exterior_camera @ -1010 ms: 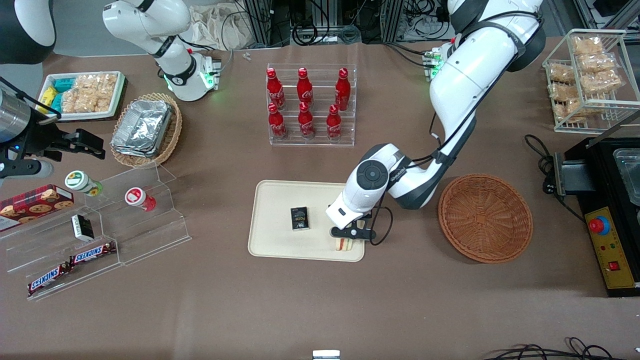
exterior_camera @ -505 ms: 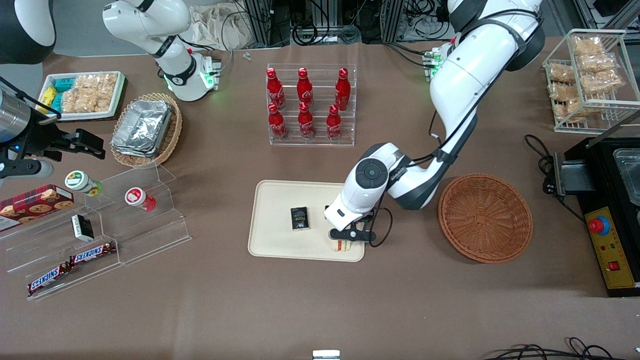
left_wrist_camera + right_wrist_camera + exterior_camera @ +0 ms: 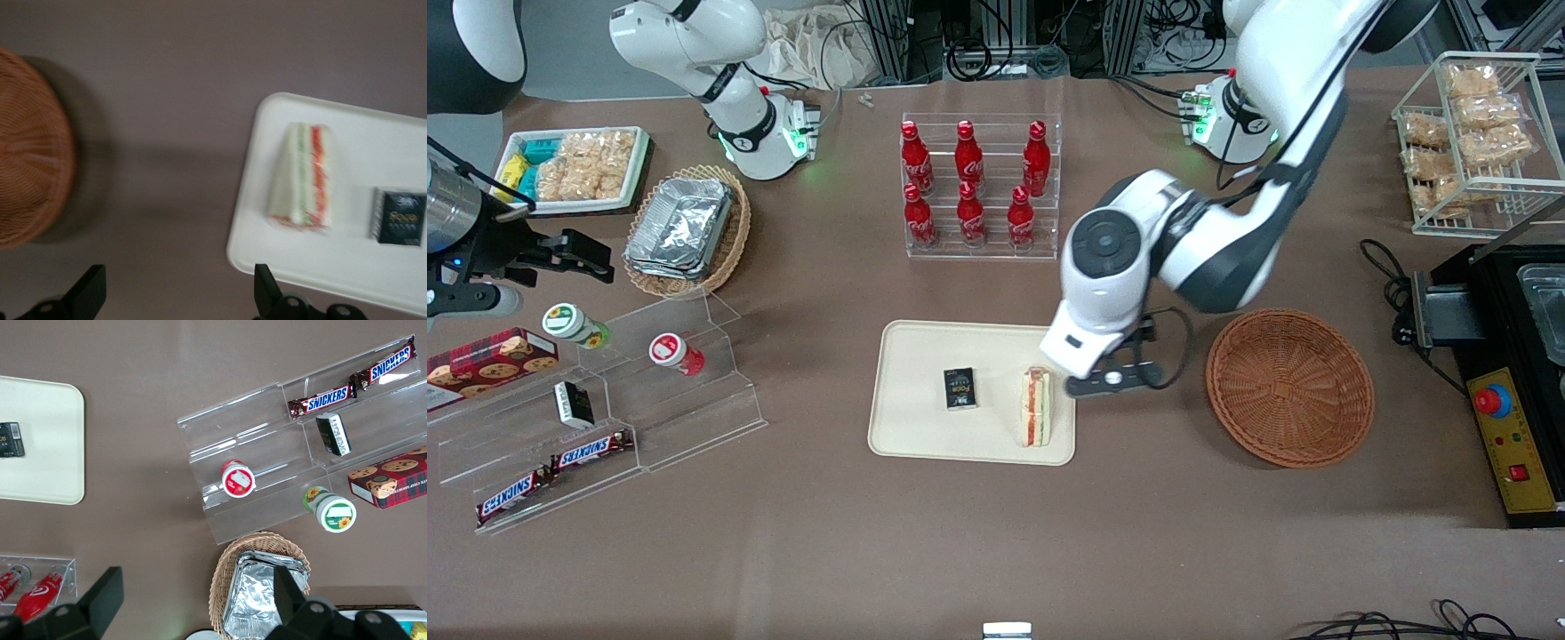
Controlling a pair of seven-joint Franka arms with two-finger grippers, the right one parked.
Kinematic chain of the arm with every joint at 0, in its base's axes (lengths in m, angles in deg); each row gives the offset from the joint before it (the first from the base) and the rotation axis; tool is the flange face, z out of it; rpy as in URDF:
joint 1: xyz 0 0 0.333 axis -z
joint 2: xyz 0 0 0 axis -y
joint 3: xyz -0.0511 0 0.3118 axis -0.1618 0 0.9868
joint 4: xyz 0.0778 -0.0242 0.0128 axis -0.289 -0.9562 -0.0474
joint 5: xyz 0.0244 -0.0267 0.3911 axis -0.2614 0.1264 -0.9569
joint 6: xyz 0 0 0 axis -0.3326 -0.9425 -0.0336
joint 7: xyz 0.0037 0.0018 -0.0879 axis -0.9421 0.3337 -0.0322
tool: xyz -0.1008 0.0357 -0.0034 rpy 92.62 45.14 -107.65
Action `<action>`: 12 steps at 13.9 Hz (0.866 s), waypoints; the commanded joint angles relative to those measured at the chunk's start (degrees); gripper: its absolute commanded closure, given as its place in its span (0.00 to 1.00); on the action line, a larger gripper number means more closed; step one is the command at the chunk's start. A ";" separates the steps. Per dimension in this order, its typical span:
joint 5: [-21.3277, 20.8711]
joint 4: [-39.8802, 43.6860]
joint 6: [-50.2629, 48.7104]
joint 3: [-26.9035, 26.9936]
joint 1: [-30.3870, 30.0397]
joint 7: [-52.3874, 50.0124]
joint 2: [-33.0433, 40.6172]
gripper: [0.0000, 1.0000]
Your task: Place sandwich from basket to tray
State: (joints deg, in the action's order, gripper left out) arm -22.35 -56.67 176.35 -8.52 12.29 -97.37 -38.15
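The sandwich lies on its edge on the cream tray, close to the edge nearest the basket, its red and green filling showing. The round reddish-brown basket stands beside the tray toward the working arm's end and holds nothing. My gripper hangs above the bare table between tray and basket, raised clear of the sandwich. It is open, and between its fingers only tabletop shows.
A small black box lies on the tray beside the sandwich. A clear rack of red bottles stands farther from the front camera than the tray. A stepped acrylic shelf with snacks lies toward the parked arm's end.
The gripper let go of the sandwich, rose and drew away from the front camera toward the basket. The sandwich, half hidden under the gripper before, now lies uncovered on the tray.
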 commanded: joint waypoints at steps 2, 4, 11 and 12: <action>4.20 -13.17 1.28 -1.25 -11.29 4.98 14.03 0.00; 12.71 -16.79 1.56 -1.25 -16.82 12.68 20.72 0.00; 20.32 -21.74 -1.16 -1.08 -31.35 34.44 28.05 0.00; 20.32 -19.64 -2.65 -0.99 -31.36 34.70 26.83 0.00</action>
State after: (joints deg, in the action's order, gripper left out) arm -2.93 -77.47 175.74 -8.71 -18.29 -63.84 -11.07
